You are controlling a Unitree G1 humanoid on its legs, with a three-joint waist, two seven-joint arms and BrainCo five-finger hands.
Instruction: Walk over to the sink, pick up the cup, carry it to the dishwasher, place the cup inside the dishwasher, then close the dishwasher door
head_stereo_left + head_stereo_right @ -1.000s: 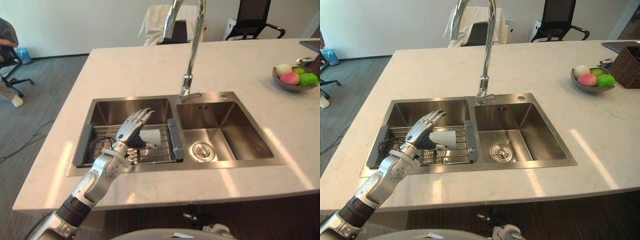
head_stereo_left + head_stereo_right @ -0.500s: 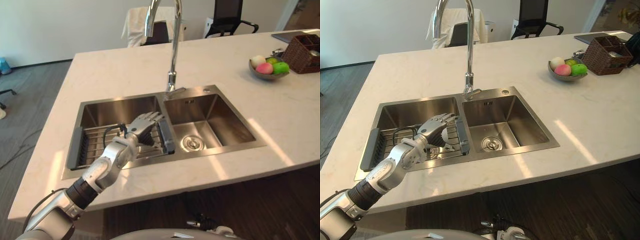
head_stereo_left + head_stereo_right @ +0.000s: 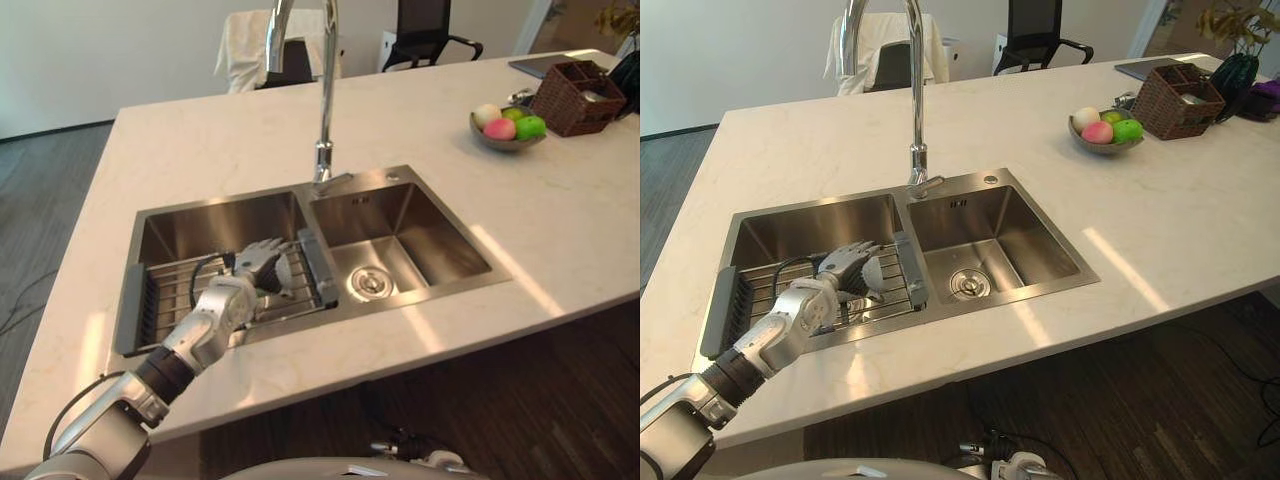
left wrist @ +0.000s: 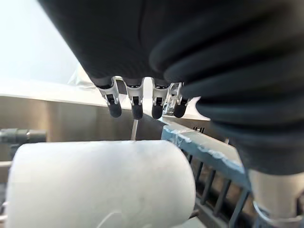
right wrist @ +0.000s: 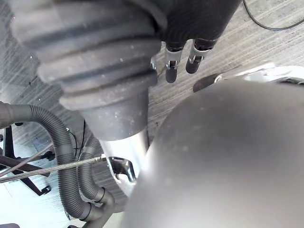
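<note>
I'm looking down on a pale stone counter with a double sink set in it. A wire rack spans the left basin, and my left hand is down on it. The fingers are spread open over the white cup and don't wrap it. The cup lies on its side on the rack, at the hand's 3 o'clock, just beside the rack's grey end bar. The tall faucet rises at 12 o'clock from the divider. The right basin's drain is uncovered. At the sink's 2 o'clock sit a fruit bowl and a brown basket. My right hand hangs over grey flooring, and I can't tell how it's set.
</note>
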